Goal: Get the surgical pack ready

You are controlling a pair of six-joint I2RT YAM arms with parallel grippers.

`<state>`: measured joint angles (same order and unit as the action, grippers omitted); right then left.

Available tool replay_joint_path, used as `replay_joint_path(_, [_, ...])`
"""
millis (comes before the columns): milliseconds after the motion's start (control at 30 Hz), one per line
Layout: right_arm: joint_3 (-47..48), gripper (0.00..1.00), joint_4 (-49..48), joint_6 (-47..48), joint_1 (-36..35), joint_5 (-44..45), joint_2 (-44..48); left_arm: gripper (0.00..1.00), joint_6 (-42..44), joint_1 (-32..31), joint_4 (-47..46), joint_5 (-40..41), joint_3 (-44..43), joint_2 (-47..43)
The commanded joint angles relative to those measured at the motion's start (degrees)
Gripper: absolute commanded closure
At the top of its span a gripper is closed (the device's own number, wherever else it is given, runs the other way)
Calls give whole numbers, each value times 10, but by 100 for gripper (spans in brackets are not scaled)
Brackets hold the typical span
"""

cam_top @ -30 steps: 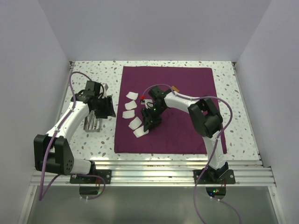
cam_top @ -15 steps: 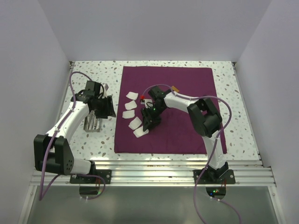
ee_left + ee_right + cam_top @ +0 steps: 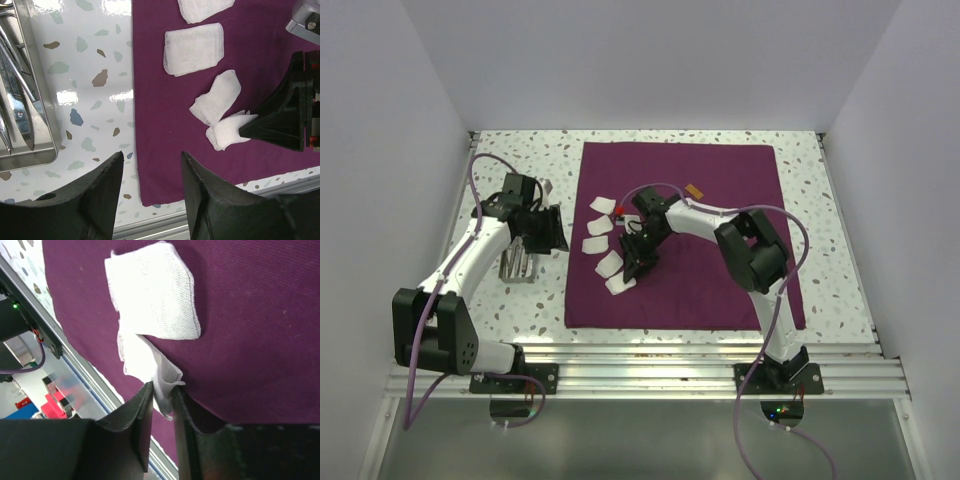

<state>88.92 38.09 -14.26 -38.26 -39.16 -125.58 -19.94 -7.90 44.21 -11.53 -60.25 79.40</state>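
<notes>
The maroon cloth lies flat on the table. Several white gauze squares lie along its left part. My right gripper is closing on the nearest gauze square, pinching its edge; it also shows in the left wrist view. Another gauze square lies just beyond it. My left gripper is open and empty, hovering over the cloth's left edge. The metal tray with steel instruments stands left of the cloth.
A small orange strip lies on the far part of the cloth. A small red and white part sits on the right arm's wrist. The aluminium rail runs along the near edge. White walls close the sides.
My right gripper has shifted a little left toward the nearest gauze square. The left arm has not moved.
</notes>
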Motion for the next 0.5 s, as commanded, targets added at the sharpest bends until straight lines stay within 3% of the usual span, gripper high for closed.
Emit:
replay_joint_path(0, [19,76,-3,-5,-1,-2,0,47,11,-1,-15,-12,-12,-13])
replay_joint_path(133, [23,96,15,-5,0,31,19,46,12,-1,-13,-11,-10,-15])
replay_joint_path(200, [31,100,33,-2,-1,40,28,47,13,-1,-14,-11,-8,-16])
replay_joint_path(467, [92,100,52,8,-6,-1,73,46,10,-1,-21,-16,-5,-15])
